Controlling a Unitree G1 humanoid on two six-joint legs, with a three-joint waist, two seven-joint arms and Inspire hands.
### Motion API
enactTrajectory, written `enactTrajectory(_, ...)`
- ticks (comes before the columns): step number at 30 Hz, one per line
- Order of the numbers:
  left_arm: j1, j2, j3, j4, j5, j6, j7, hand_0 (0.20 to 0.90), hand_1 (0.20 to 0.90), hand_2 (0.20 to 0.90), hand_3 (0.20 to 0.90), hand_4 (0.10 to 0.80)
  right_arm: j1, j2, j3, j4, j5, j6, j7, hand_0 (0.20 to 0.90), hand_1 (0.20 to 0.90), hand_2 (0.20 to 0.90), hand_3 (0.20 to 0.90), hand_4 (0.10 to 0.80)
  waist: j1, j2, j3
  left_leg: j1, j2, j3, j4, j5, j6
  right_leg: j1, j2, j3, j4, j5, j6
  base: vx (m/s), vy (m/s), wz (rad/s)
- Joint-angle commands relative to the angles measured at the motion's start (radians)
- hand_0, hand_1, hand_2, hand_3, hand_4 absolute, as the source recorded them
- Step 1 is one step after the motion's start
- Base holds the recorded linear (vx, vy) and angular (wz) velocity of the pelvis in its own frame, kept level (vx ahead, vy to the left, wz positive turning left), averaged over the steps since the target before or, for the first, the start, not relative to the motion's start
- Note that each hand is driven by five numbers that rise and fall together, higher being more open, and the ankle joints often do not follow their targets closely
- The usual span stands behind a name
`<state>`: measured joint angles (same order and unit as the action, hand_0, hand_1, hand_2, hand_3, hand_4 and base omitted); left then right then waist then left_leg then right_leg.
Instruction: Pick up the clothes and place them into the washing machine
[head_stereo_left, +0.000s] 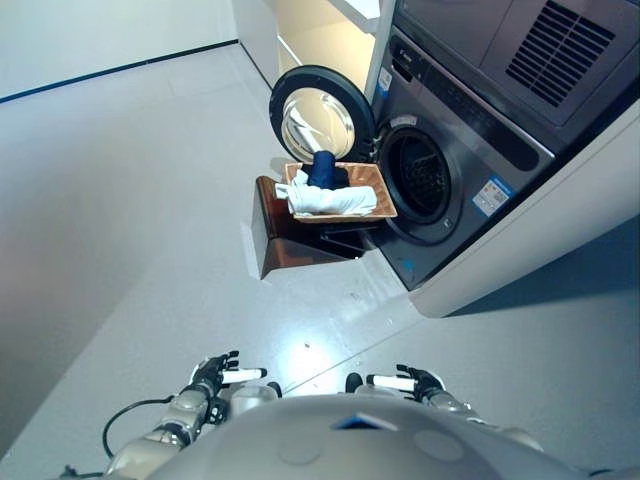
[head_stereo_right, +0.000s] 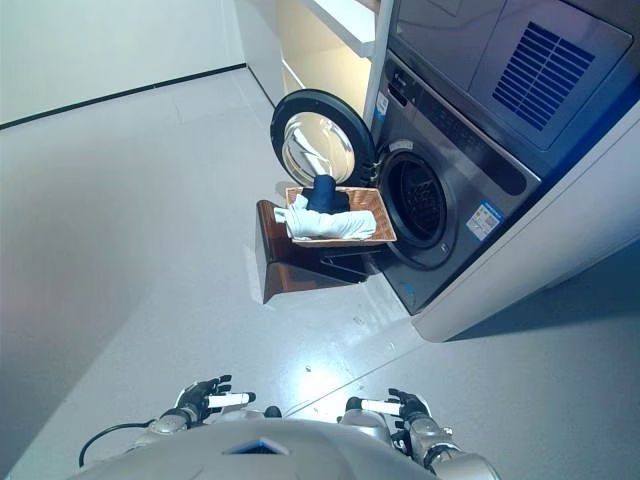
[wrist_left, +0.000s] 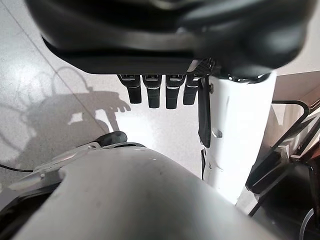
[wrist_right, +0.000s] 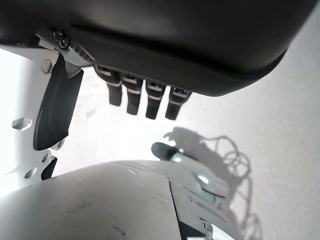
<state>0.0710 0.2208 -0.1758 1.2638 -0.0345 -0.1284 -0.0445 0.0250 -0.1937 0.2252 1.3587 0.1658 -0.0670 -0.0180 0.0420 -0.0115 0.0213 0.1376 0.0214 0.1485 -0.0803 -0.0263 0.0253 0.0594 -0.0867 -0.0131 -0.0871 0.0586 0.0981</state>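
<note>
Wicker basket sits on a brown stand in front of the washing machine, door swung open. In it: white cloth w/ dark blue cloth on top, poss. more underneath, hard to tell. Left hand and right hand well above the floor, well apart from the basket, fingers relaxed and straight, holding nothing.

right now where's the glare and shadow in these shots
Left eye view: a bright glare patch on the floor ahead of both hands; the washing machine shades the floor to its right. Left wrist view: the white thumb cover is washed out.
</note>
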Motion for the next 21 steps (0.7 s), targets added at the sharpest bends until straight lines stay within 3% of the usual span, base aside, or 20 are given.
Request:
enactTrajectory(1, -0.086, -0.035, 0.004, 0.056, 0.003, -0.018, -0.003, 0.9, 0.9, 0.9, 0.9, 0.8, -0.063, -0.037, 0.022, 0.052, -0.01, -0.015, 0.012, 0.9, 0.9, 0.9, 0.9, 0.8, -0.003, 0.004, 0.004, -0.028, -0.008, -0.065, -0.007, -0.028, -0.053, 0.01, 0.02, -0.044, 0.02, -0.03, 0.002, 0.0, 0.0, 0.0)
enactTrajectory(12, -0.089, -0.045, 0.014, 0.066, -0.01, -0.017, 0.021, 0.9, 0.9, 0.9, 0.9, 0.8, -0.062, -0.035, 0.014, 0.061, -0.01, -0.013, 0.006, 0.9, 0.9, 0.9, 0.9, 0.8, -0.001, 0.003, 0.003, -0.026, -0.009, -0.067, -0.007, -0.03, -0.052, 0.012, 0.021, -0.047, 0.02, -0.031, 0.002, 0.0, 0.0, 0.0)
enactTrajectory(16, -0.084, -0.051, 0.041, 0.05, -0.088, -0.022, 0.017, 0.9, 0.9, 0.9, 0.9, 0.8, -0.061, -0.032, 0.01, 0.059, 0.003, -0.018, 0.004, 0.9, 0.9, 0.9, 0.9, 0.8, 0.003, 0.0, 0.005, -0.029, -0.008, -0.07, -0.007, -0.029, -0.053, 0.012, 0.019, -0.051, 0.019, -0.031, 0.001, 0.0, 0.0, 0.0)
enactTrajectory(21, -0.086, -0.059, 0.02, 0.082, -0.04, -0.012, 0.02, 0.9, 0.9, 0.9, 0.9, 0.8, -0.062, -0.028, 0.012, 0.061, 0.005, -0.017, 0.005, 0.9, 0.9, 0.9, 0.9, 0.8, 0.002, -0.001, 0.005, -0.027, -0.008, -0.069, -0.007, -0.029, -0.052, 0.014, 0.019, -0.053, 0.018, -0.031, 0.001, 0.0, 0.0, 0.0)
